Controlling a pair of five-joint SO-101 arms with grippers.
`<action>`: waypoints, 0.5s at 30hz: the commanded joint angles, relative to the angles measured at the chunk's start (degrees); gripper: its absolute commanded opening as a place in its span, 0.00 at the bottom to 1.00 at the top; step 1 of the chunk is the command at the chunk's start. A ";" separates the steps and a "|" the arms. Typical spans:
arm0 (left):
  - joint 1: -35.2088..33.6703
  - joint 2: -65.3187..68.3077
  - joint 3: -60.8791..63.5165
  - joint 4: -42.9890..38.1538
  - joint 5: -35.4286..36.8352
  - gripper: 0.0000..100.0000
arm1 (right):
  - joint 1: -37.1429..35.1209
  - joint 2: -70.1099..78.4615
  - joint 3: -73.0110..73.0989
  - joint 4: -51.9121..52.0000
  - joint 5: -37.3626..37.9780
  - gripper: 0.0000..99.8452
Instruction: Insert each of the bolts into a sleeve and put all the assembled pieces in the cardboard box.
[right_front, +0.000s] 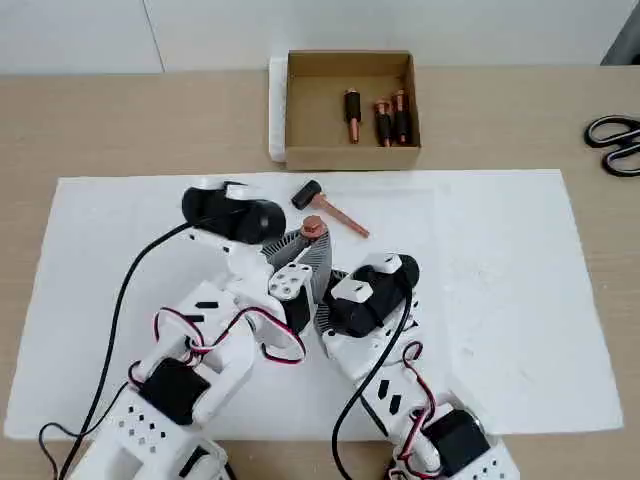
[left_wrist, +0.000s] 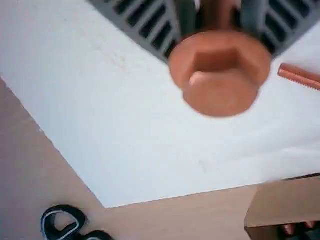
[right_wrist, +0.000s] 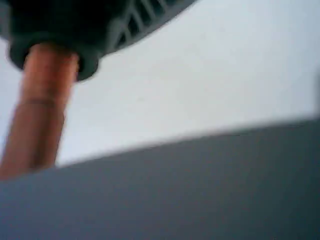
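So, left gripper (right_front: 308, 245) sat mid-mat, clamped on a copper bolt (left_wrist: 220, 75), pinching the shank just behind the flanged hex head. Right gripper (right_front: 322, 300) was parked just beside it; open or closed, couldn't tell. Next, a bolt and a separate sleeve lay loose on the white mat (right_front: 500, 300), black sleeve twd the cardboard box (right_front: 350, 158). Box stood at the mat's far edge w/ three assembled pcs (right_front: 380, 118) inside, side by side. Far right, scissors (right_front: 615, 145) lay on the table (right_front: 100, 120).
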 joint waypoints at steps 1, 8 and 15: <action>-0.26 2.46 -3.12 1.76 -0.09 0.01 | 0.48 -0.75 -0.79 -1.54 0.00 0.00; -0.26 4.22 -5.23 3.43 -0.09 0.01 | 0.48 -0.75 -0.79 -1.54 0.00 0.00; -0.35 4.04 -5.49 6.07 1.41 0.01 | 0.48 -0.75 -0.88 -1.63 0.00 0.00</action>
